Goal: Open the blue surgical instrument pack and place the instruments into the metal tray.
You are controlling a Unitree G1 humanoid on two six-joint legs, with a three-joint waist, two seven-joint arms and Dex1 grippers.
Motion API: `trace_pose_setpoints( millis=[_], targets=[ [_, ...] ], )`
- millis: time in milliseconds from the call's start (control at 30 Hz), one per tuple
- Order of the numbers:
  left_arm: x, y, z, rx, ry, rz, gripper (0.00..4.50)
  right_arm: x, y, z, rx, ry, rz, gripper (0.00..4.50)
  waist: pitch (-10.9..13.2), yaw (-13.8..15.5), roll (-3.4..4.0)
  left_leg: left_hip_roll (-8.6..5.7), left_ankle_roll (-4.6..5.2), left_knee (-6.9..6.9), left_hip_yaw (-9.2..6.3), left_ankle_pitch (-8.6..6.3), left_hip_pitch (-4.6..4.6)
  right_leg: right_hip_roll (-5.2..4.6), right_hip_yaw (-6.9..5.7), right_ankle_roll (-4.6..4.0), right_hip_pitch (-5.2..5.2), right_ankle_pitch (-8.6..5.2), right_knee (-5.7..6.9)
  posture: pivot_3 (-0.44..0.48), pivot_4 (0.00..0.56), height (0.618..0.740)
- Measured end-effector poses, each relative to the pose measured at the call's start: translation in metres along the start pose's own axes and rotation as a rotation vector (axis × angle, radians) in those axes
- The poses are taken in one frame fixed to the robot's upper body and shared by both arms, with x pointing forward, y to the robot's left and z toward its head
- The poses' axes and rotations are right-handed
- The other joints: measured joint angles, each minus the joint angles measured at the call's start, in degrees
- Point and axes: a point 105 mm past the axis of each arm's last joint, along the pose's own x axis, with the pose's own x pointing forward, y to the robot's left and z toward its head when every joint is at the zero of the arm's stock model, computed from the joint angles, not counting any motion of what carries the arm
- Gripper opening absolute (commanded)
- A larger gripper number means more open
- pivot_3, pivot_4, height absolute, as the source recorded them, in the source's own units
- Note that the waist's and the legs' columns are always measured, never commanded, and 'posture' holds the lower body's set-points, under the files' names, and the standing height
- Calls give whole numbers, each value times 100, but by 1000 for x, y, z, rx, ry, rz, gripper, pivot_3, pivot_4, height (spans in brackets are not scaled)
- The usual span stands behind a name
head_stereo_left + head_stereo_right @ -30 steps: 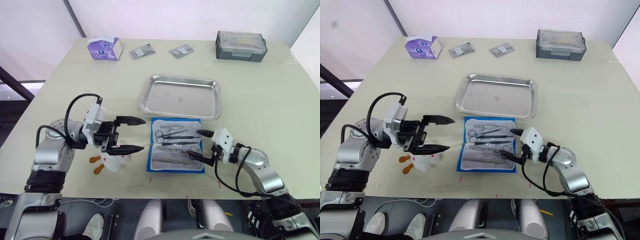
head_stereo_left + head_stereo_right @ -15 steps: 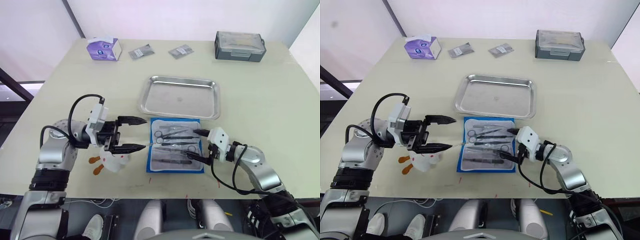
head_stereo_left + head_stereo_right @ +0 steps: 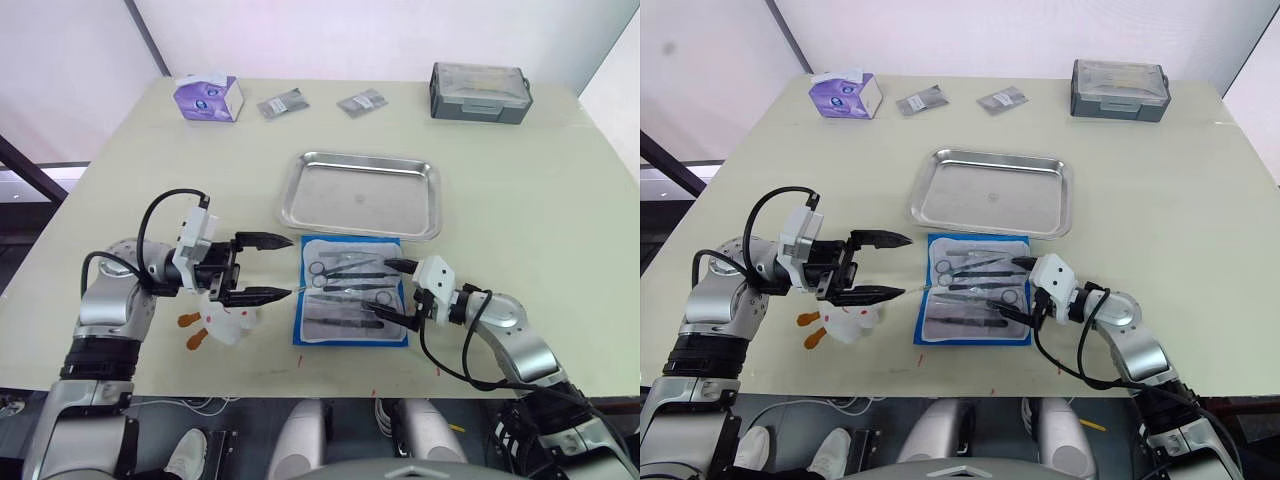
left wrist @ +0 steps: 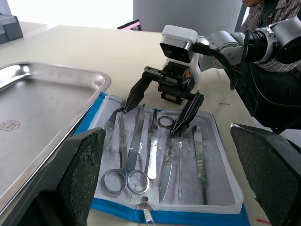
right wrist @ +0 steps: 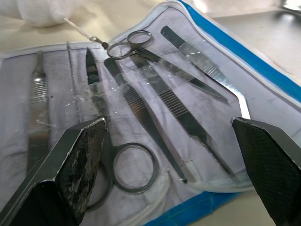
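Right tool (image 3: 397,292) spread wide, tips over the right edge of the blue surgical instrument pack (image 3: 352,291), which lies open just near of the metal tray (image 3: 362,194). Left tool (image 3: 268,268) also spread, empty, beside the pack's left edge. Instruments (image 4: 150,149) sit in clear pockets; tray bare.

Step judged: first pick. Next: close on one handle, slide it free.

Tissue box (image 3: 209,97), grey box (image 3: 481,92) far off; nothing blocks the tray.

Purple-white tissue box (image 3: 209,97) at table's 11 o'clock corner. Two small grey sachets (image 3: 285,103) (image 3: 363,100) near 12 o'clock. Grey lidded box (image 3: 481,92) at 1 o'clock. White plush toy with orange feet (image 3: 222,322) at 8 o'clock.
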Motion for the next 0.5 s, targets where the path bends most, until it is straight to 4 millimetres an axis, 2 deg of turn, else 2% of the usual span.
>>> trace_pose_setpoints(
  millis=[333,500],
  targets=[
    [0,1,-1,0,-3,3,4500,1,0,-4,24,29,9,4474,-1,-1,0,0,0,0,0,0,0,0,0,0,0,0,0,0,150,738],
    [0,10,-4,12,8,25,4500,1,2,-6,49,76,17,4474,-5,5,-4,-1,0,0,-2,0,1,0,-2,0,3,0,-1,0,150,738]
  ],
)
